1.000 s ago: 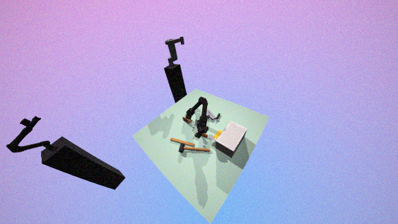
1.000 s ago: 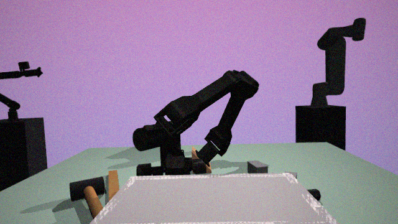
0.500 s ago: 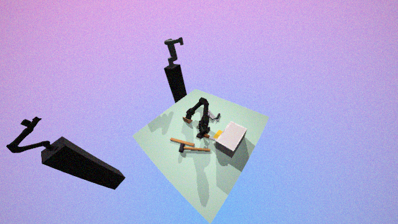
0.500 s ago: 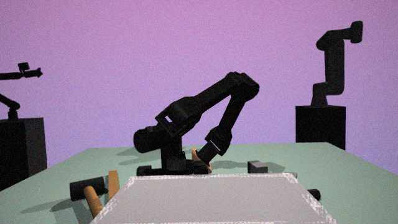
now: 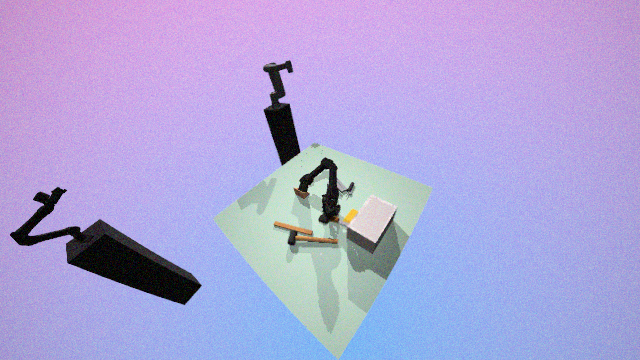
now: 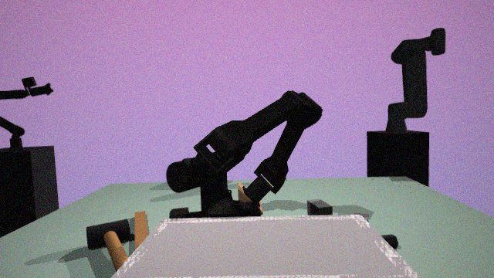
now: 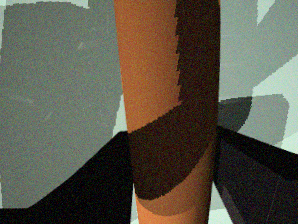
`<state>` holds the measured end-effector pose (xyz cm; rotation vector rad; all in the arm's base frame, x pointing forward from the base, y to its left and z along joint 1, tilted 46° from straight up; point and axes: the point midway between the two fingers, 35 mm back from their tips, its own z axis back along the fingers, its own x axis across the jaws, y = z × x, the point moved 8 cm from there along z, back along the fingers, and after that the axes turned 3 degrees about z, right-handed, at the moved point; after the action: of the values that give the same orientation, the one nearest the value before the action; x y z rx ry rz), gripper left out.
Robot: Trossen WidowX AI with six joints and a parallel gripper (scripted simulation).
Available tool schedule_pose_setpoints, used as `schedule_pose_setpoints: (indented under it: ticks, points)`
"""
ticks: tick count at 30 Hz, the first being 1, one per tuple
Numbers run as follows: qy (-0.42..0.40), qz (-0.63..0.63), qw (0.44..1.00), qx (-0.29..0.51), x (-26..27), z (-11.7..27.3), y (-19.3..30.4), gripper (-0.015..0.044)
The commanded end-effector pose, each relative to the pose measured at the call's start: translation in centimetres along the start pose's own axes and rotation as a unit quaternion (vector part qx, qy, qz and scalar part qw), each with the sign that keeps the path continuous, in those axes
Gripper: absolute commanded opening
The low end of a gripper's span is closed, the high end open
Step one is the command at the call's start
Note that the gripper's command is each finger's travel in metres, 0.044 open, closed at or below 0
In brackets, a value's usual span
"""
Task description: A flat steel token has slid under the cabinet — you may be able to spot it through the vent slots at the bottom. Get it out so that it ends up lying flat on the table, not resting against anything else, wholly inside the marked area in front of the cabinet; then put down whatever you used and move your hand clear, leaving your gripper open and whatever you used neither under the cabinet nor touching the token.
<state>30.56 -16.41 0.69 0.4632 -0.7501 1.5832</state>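
1. Plainly, one gripper (image 5: 329,217) (image 6: 231,209) (image 7: 165,136) — its jaws clamped on one orange tool handle (image 5: 335,219) (image 7: 150,60).
2. One cabinet (image 5: 372,217) (image 6: 262,247); one yellow patch (image 5: 351,215) before it. I can't make out the token anywhere.
3. One black-headed mallet (image 5: 292,237) (image 6: 108,233) and one wooden strip (image 5: 293,228) (image 6: 141,228) — both to the side.
4. Two other arms (image 5: 276,82) (image 5: 45,215) (image 6: 414,81) (image 6: 11,94) stand beyond the table (image 5: 270,205) (image 6: 432,216).

matt pale cabinet top (image 5: 372,218) (image 6: 262,247), wood-like orange handle (image 5: 317,240) (image 6: 115,249), smooth orange held rod (image 7: 150,65)
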Motion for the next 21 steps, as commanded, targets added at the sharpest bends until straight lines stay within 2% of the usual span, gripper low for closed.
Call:
schedule_pose_setpoints:
  ticks: [1, 21]
  points:
    - [0.000, -0.004, 1.000, -0.002, -0.2, 0.0, -0.4, 0.0000]
    - [0.000, -0.004, 1.000, -0.002, -0.3, 0.1, -2.6, 0.0000]
